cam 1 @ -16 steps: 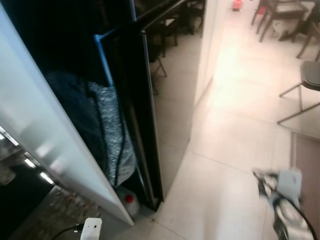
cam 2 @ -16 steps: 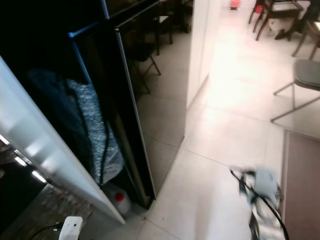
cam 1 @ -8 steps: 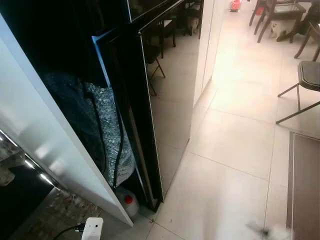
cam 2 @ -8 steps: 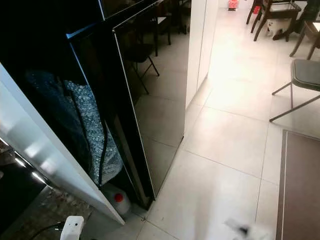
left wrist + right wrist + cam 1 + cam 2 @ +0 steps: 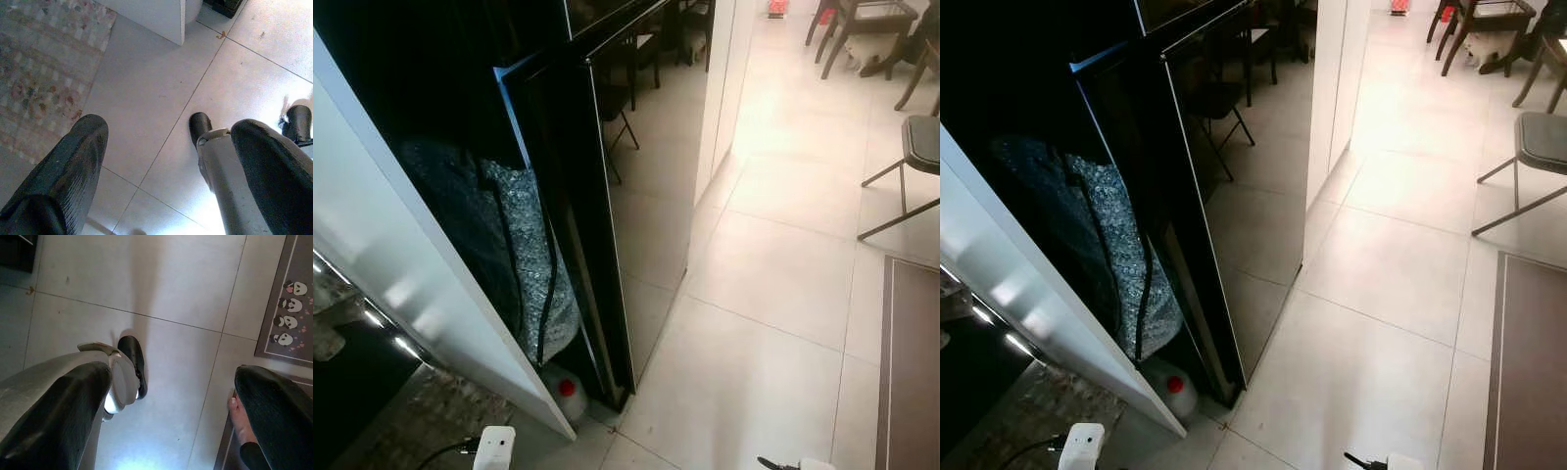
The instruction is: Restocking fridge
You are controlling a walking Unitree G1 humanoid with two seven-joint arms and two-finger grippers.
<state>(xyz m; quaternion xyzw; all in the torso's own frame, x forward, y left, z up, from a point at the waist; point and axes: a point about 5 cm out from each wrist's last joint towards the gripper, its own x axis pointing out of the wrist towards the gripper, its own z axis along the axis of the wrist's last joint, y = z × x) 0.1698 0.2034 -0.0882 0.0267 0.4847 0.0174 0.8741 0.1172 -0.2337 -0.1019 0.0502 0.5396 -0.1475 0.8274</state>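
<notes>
Gap beside fridge dark, red-capped jug (image 5: 566,397) half hidden behind white panel

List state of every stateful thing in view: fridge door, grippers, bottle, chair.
fridge door: closed, white panel beside it
black glass panel: upright, reflecting the room
red-capped bottle: capped, on the floor at the panel's foot
left gripper: jaws open, empty, over the tiles
right gripper: jaws open, empty, over the tiles
grey chair: upright, unoccupied
</notes>
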